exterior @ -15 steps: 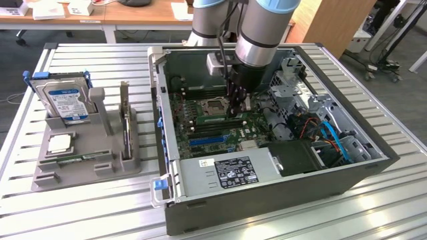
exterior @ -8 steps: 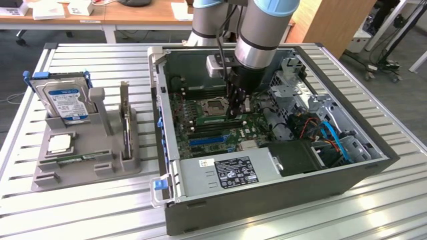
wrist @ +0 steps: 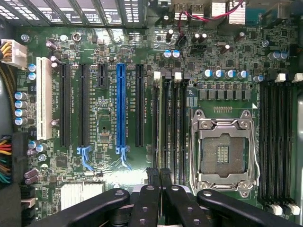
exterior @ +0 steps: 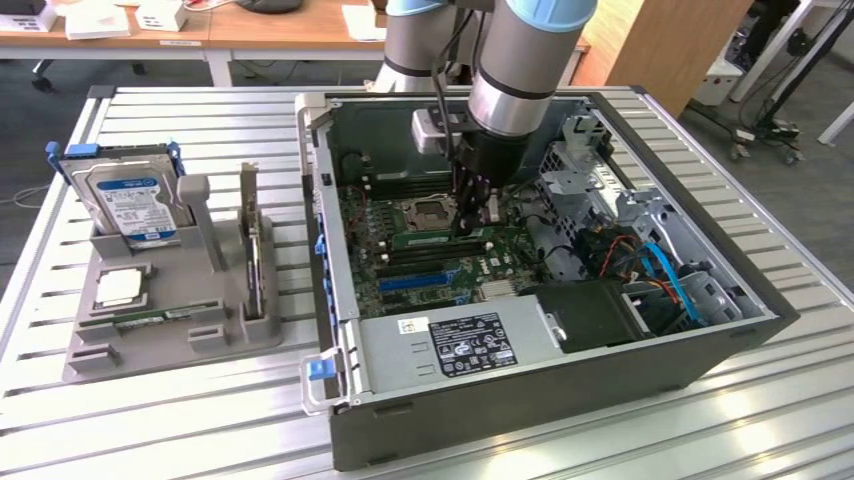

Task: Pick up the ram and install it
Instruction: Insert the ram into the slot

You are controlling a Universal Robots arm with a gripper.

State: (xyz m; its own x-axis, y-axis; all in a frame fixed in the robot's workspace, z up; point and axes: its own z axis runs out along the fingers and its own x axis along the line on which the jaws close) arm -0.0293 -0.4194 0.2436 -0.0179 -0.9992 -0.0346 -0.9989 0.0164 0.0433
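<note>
Well to the exterior view's left of the CPU socket, we note a spare stick standing in the grey holder. Just beside the socket, the ram stands on edge. The gripper pinches its end, fingers nearly closed.

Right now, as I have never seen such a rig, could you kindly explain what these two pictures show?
The machine is a robot arm with a gripper reaching into an open computer case on a slatted metal table. One picture comes from a camera off the arm; the other looks from the wrist at the motherboard. The gripper is shut, over the memory slots beside the processor socket; whether it pinches anything I cannot tell. On the exterior view's left, a grey holder carries a hard drive and a ram standing on edge.
</note>
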